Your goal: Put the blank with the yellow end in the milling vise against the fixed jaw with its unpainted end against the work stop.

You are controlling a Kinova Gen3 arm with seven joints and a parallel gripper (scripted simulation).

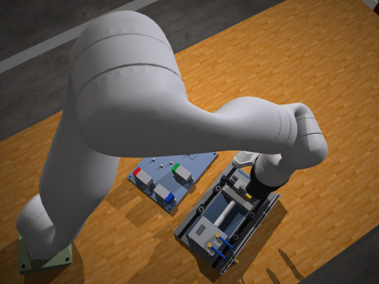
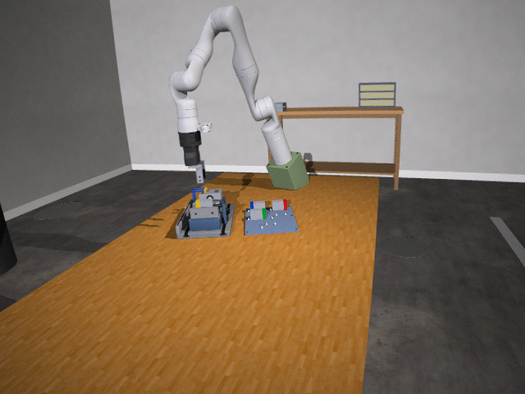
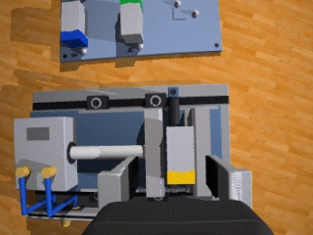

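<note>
Top: yellow-ended blank (image 1: 246,195) lying in milling vise (image 1: 200,210), beside plate (image 1: 200,160). Exterior: tool (image 2: 198,171) raised above vise. Wrist: tool fingers fully open, empty, straddling blank.

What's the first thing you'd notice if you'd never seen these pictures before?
The big white arm stands out first, arching high over the orange wooden floor from its green base. Its gripper hangs open above the grey vise, where a blank with a yellow end already lies between the jaws. Beside the vise, a blue plate carries three more blanks with red, green and blue ends.
</note>
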